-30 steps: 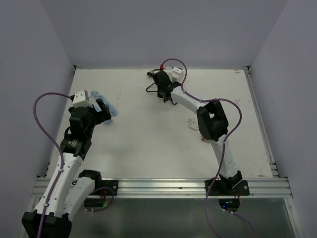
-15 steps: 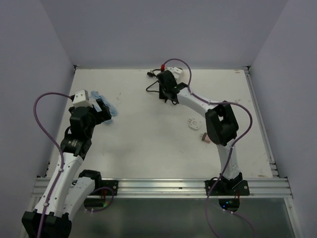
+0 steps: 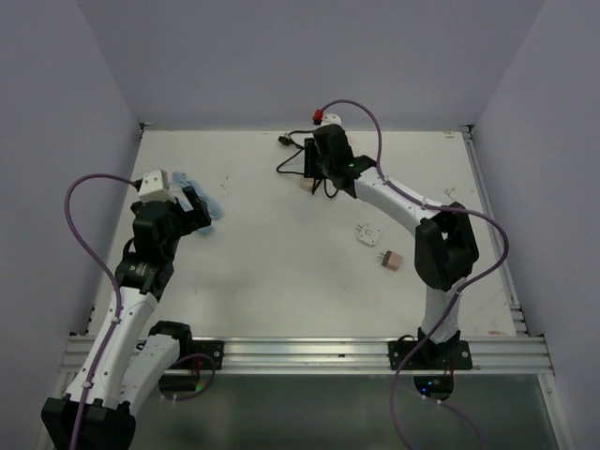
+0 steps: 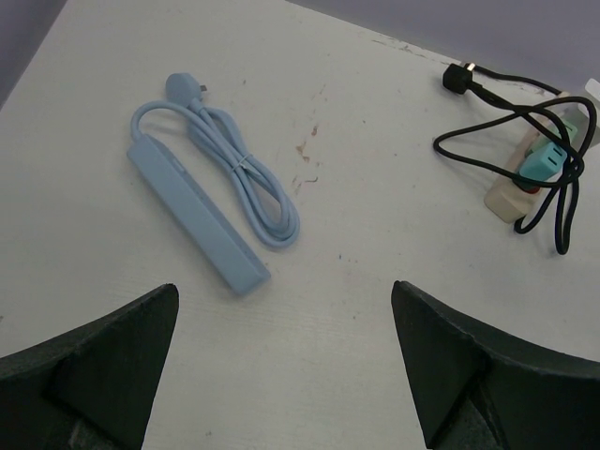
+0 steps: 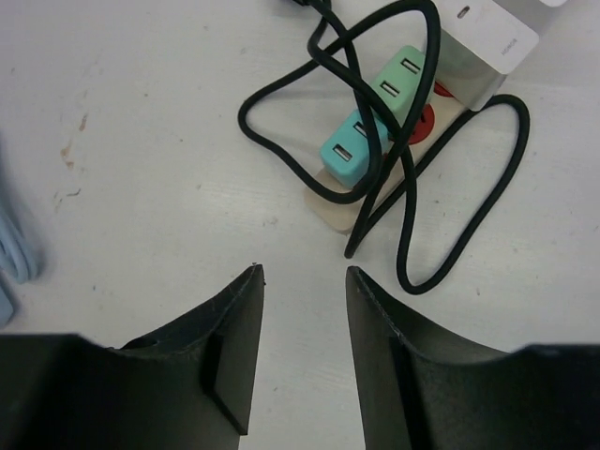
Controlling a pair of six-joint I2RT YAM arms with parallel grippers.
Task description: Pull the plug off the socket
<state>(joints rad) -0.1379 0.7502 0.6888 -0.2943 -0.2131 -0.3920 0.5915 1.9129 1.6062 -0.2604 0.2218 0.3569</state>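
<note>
Your right gripper, fingers apart, empty, above cream power strip, far middle of table, two teal plugs seated in it, black cord looped over, your left gripper spread wide, light blue power strip ahead.

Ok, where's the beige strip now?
The beige power strip lies far-centre on the table, just ahead of the right pincer in the right wrist view, two teal adapters plugged in and its black cord looped over it.

No legible text, faint grey print on white charger block, unreadable
</note>
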